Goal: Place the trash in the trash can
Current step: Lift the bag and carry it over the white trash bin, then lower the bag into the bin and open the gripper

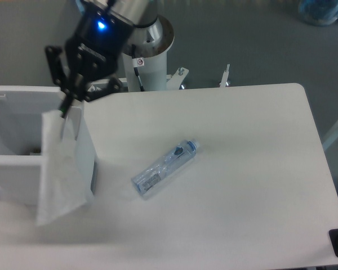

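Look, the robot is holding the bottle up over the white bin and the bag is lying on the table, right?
Swapped. In the camera view the gripper holds the plastic bag up at the bin; the bottle lies on the table.

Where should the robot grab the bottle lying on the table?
Probably around its middle, coming straight down from above. The bottle lies flat and slanted on the table, blue cap up-right, so the fingers should close across its narrow width, not along its length.
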Controlling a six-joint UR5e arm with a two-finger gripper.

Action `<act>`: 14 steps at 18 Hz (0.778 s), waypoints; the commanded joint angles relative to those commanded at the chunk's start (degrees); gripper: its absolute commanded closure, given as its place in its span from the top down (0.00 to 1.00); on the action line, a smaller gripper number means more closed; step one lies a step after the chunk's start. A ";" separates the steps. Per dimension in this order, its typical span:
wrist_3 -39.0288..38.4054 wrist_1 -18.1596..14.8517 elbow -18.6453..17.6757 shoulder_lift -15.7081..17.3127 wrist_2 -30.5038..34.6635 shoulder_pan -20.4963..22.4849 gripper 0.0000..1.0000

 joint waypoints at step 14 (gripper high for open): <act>5.62 -0.89 -13.97 6.77 0.79 -4.49 0.00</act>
